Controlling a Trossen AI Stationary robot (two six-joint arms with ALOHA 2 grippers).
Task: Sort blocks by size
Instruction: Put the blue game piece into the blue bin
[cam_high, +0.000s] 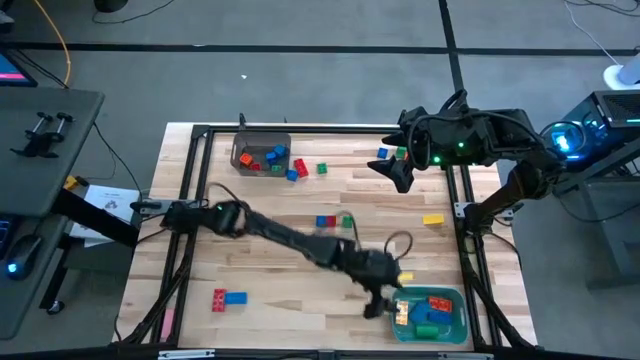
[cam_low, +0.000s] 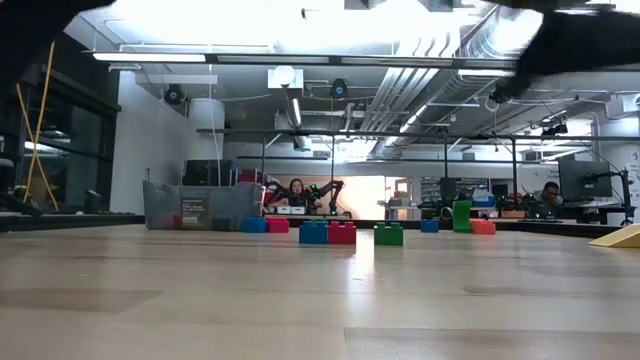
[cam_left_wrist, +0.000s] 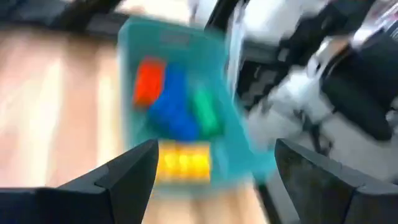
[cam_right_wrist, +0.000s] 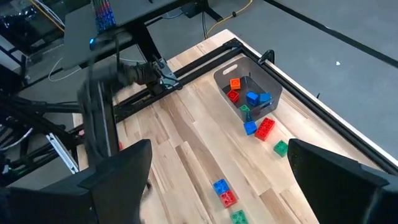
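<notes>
My left gripper (cam_high: 383, 303) (cam_left_wrist: 214, 155) stands open at the left end of the teal bin (cam_high: 455, 328) (cam_left_wrist: 134, 118), near the table's front right. The bin holds a yellow block (cam_left_wrist: 183, 163), a red one (cam_left_wrist: 148, 81), a blue one (cam_left_wrist: 171, 106) and a green one (cam_left_wrist: 205, 112). The yellow block lies in the bin's end nearest the fingers and is apart from them. This view is blurred. My right gripper (cam_high: 400, 170) (cam_right_wrist: 217, 162) waits open, high above the far right of the table, with nothing between its fingers.
A grey bin (cam_high: 240, 160) (cam_right_wrist: 267, 84) with several blocks stands at the far left. Loose blocks lie beside it (cam_high: 297, 170), at the far right (cam_high: 383, 153), mid-table (cam_high: 325, 221) (cam_low: 313, 232), to the right (cam_high: 433, 219) and at the near left (cam_high: 227, 297).
</notes>
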